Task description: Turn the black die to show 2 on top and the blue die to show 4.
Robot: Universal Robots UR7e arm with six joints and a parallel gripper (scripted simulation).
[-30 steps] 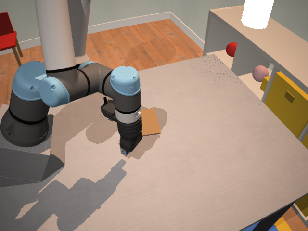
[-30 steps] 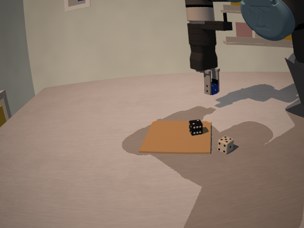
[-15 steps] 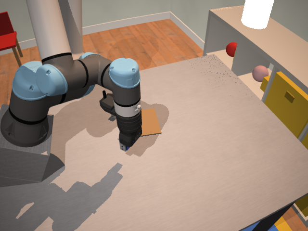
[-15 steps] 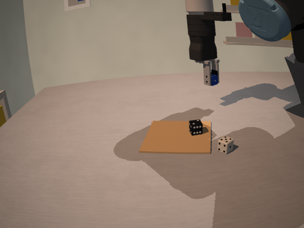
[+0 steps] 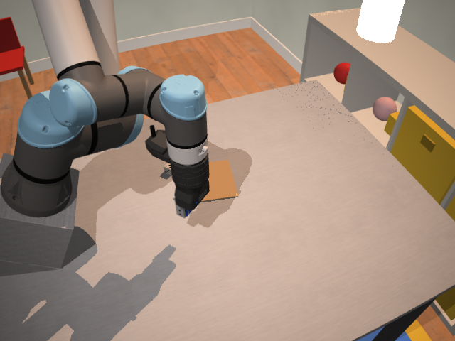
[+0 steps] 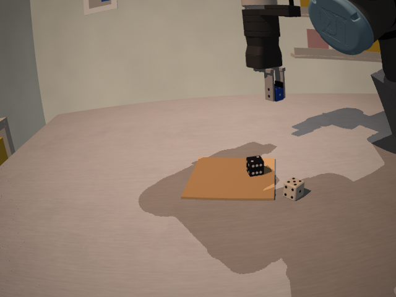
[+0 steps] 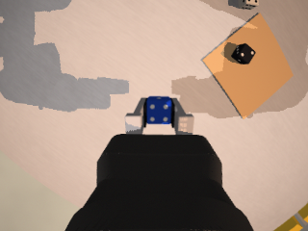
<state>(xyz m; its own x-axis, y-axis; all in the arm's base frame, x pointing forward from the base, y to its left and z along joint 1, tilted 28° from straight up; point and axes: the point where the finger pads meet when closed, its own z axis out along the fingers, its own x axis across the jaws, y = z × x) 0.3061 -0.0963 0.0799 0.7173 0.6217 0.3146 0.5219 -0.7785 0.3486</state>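
The gripper (image 5: 183, 212) (image 6: 275, 94) (image 7: 159, 107) grasps the blue die (image 5: 188, 212) (image 6: 279, 93) (image 7: 159, 111) between its two fingers, raised above the table (image 5: 312, 220) (image 6: 96, 230) (image 7: 96, 159). As a cube, the die has no long axis; two of its sides face the fingers, its four-pip face is turned to the wrist camera, and a one-pip face shows in the exterior view. The fingers point down.

Below the jaws and off to one side, toward the upper right in the wrist view, lies the orange mat (image 5: 221, 180) (image 6: 220, 182) (image 7: 267, 72), its edges running diagonally to the line between the fingers. The black die (image 6: 255, 166) (image 7: 243, 53) sits on it, two on top, its six toward the exterior camera, turned slightly from the mat's edges. It stands near the mat's edge on the white die's side, leaving a wide stretch of mat on its other side.

The white die (image 5: 167, 168) (image 6: 293, 189) (image 7: 248, 4) rests off the mat, just beyond that edge, five up. From the jaws it lies farther off than the black die, with a narrow strip of table between it and the mat.

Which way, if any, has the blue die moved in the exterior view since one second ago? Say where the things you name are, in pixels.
Yes, the blue die (image 5: 188, 212) (image 6: 279, 93) (image 7: 159, 111) has moved: upward, farther above the orange mat (image 5: 221, 180) (image 6: 223, 180) (image 7: 265, 72).
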